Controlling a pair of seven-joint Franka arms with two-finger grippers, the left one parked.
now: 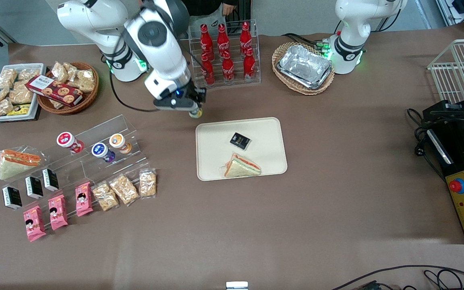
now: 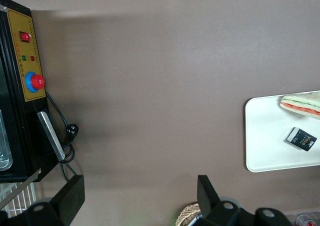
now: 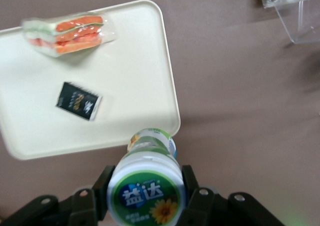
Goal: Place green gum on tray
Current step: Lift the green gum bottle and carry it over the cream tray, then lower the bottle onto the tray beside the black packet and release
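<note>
Gripper point(image 1: 195, 109) of the right arm, clamped on the green gum point(image 3: 146, 191), hangs above the brown table point(image 1: 336, 193) just off the tray's point(image 1: 216, 169) corner that lies farthest from the front camera, toward the working arm's end. The canister is held clear of the tray, lid toward the wrist camera. On the tray lie a wrapped sandwich point(image 1: 242, 166) and a small black packet point(image 1: 240, 140), apart from each other.
</note>
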